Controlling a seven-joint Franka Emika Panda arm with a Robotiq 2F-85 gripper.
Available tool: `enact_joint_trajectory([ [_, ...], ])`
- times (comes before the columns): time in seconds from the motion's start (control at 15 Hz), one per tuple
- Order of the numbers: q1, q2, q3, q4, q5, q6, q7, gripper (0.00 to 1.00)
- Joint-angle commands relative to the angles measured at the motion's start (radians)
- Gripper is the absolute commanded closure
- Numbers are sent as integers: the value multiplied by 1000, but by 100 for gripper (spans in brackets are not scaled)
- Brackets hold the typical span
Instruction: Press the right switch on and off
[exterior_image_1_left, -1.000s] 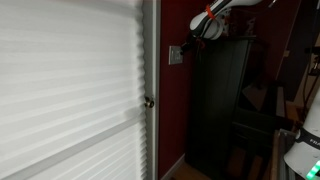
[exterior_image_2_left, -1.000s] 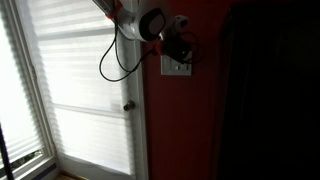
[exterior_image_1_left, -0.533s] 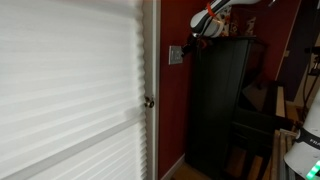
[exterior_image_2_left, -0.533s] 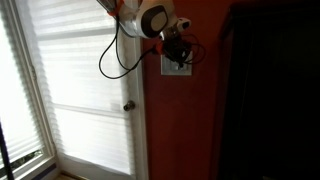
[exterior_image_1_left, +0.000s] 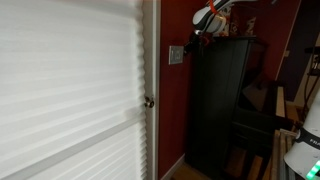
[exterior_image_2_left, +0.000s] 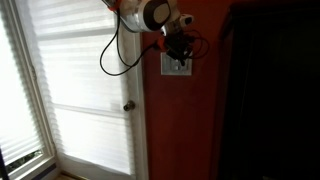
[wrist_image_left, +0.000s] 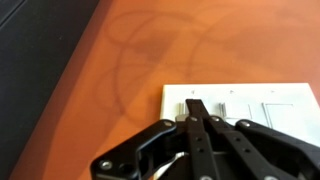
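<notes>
While hanging close before the plate (wrist_image_left: 240, 95), holds both fingers (wrist_image_left: 201, 128) pressed together into one narrow tip, pinching nothing. Reaches up from the bottom edge of the wrist view, with the gripper (wrist_image_left: 195, 106) lying over the plate's left part. Leaves the right switch (wrist_image_left: 283, 108) off to the right of that tip, near but clearly apart. Cannot tell there whether touching the plate or just short of it. Appears in an exterior view as a dark gripper (exterior_image_2_left: 178, 50) over the upper part of the plate (exterior_image_2_left: 176, 68) on the red wall (exterior_image_2_left: 200, 120). Looks, in an exterior view from the side, a little out from the wall and above the plate (exterior_image_1_left: 176, 55), gripper (exterior_image_1_left: 194, 38) angled down toward it. Judging from this, calls for a small sideways shift toward the right switch before any push, then a straight press into the wall. Probably upright in long axis, that switch, so aim at one end, then at the other end for the return flip. Risks pressing the wrong part of the plate if shifted too little.
</notes>
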Motion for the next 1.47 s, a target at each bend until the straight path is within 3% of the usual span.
enact_joint_trajectory([
  [0.0,-5,7,-16,18,-69,-4,46,100],
  [0.67,-8,45,-14,30,-76,130,59,100],
  [1.4,-5,57,0,44,-2,138,23,100],
])
